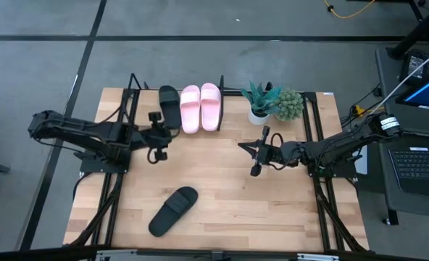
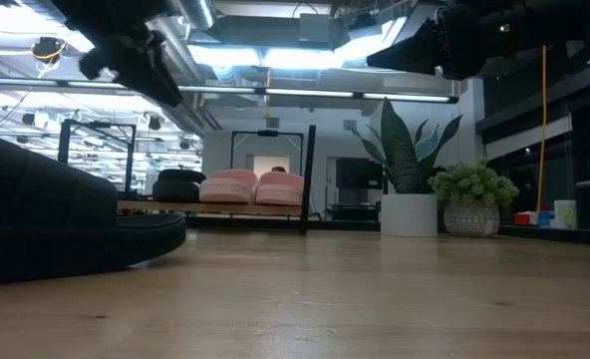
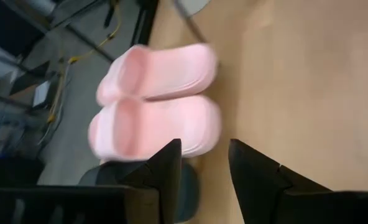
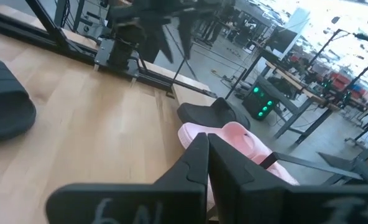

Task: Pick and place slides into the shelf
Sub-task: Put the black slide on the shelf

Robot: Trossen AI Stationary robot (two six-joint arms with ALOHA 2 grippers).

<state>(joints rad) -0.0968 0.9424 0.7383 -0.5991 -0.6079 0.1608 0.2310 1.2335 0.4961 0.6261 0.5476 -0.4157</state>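
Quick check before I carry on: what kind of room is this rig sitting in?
Most likely a robotics lab or workshop: exposed ceiling ducts and strip lights overhead, metal-framed workbenches beyond the wooden table, and a laptop beside it.

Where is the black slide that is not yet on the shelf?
In the high view, the loose black slide lies near the table's front edge, left of centre, far from the shelf.

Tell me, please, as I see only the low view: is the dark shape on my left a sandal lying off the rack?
Observer: Yes, a matte black open-toe slide lies alone on the wooden table, far from the black metal-rod shelf.
Operator: Is either claw holding anything?
Observer: No. The left claw is open and empty, facing the two light pink slides on the shelf.
Operator: And the right one?
Observer: The right claw is shut and empty, over mid-table.
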